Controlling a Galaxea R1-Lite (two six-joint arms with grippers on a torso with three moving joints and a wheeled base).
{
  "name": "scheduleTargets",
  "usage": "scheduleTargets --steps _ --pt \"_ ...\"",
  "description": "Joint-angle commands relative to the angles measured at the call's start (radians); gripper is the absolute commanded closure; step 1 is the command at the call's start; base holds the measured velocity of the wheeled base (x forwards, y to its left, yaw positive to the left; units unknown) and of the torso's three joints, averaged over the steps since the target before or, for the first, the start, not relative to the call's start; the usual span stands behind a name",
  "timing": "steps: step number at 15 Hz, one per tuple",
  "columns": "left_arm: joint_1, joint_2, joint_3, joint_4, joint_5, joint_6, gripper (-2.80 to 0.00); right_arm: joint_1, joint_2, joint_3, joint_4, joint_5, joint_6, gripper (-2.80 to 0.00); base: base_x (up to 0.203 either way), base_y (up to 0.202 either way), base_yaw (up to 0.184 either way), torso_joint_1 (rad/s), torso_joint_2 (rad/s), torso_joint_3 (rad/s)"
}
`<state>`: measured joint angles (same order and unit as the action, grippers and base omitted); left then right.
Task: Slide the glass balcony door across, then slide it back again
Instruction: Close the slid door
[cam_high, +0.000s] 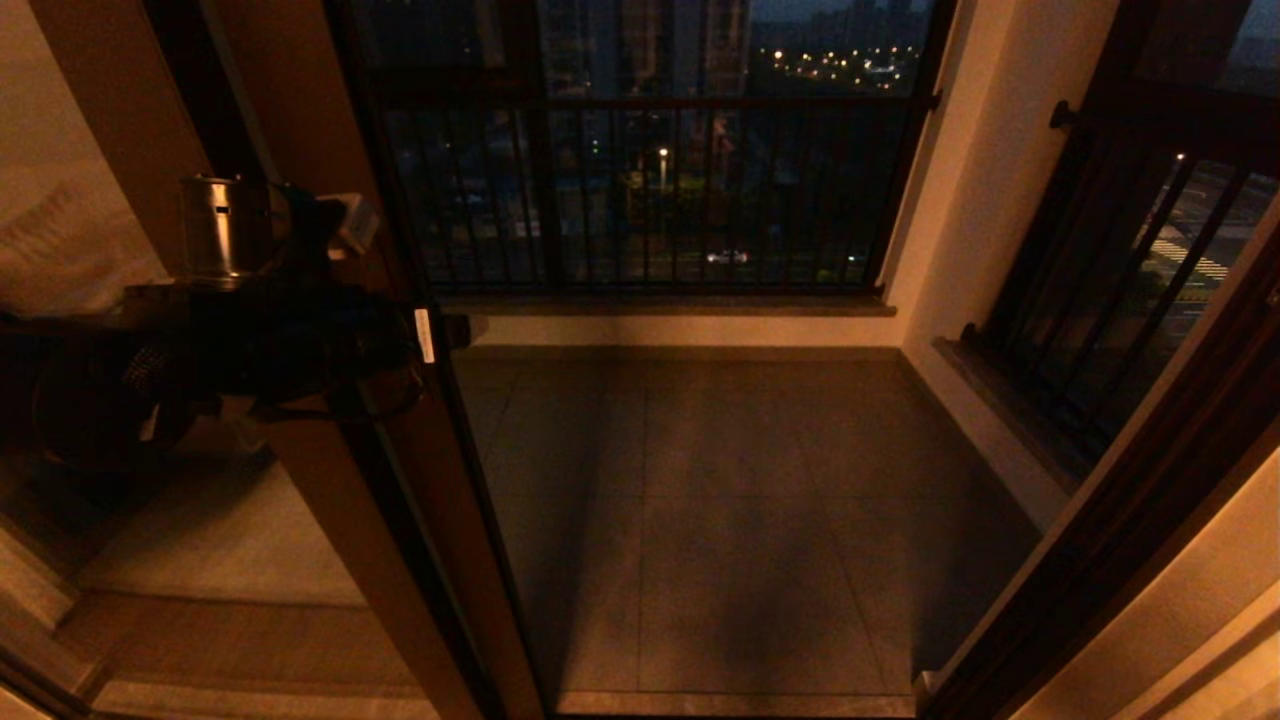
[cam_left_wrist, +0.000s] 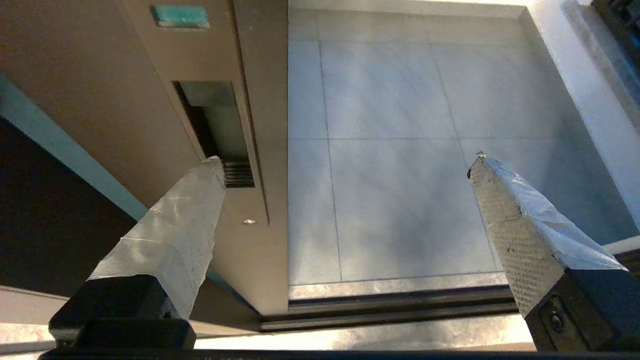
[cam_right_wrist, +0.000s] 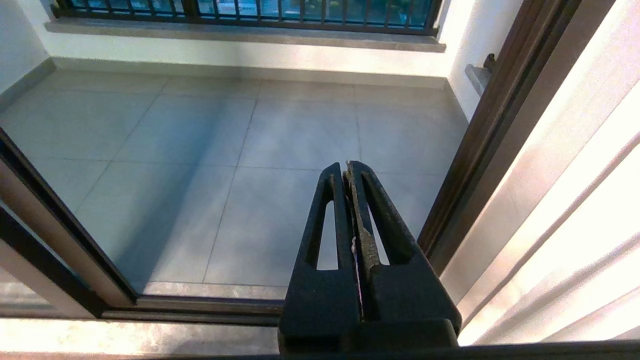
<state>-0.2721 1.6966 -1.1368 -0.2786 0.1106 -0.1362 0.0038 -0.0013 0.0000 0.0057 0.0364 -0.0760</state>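
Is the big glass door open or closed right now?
Open. The brown-framed glass balcony door sits off to the left, leaving a wide gap onto the grey tiled balcony floor.

Standing at the left of the doorway, the glass balcony door (cam_high: 400, 520), with the left gripper (cam_left_wrist: 345, 165) reaching at its edge by the handle slot (cam_left_wrist: 215, 125), the floor (cam_high: 740, 520) lying behind, the railing window (cam_high: 650, 190) beyond.
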Motion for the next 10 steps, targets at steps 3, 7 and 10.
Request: scheduleTargets --steps 3,7,10 --pt "-0.001 0.015 -0.008 -0.002 0.000 -0.002 -2.80 0.001 0.000 0.003 0.000 0.000 -0.001 0.00 0.000 0.000 0.000 0.000 0.00 0.000" --pt "-0.001 0.028 -0.032 -0.002 0.001 -0.002 -2.80 0.000 0.000 0.003 0.000 0.000 -0.001 0.00 0.000 0.000 0.000 0.000 0.00 0.000" --pt "-0.001 0.033 -0.036 -0.002 0.000 -0.002 -2.80 0.001 0.000 0.003 0.000 0.000 -0.001 0.00 0.000 0.000 0.000 0.000 0.00 0.000"
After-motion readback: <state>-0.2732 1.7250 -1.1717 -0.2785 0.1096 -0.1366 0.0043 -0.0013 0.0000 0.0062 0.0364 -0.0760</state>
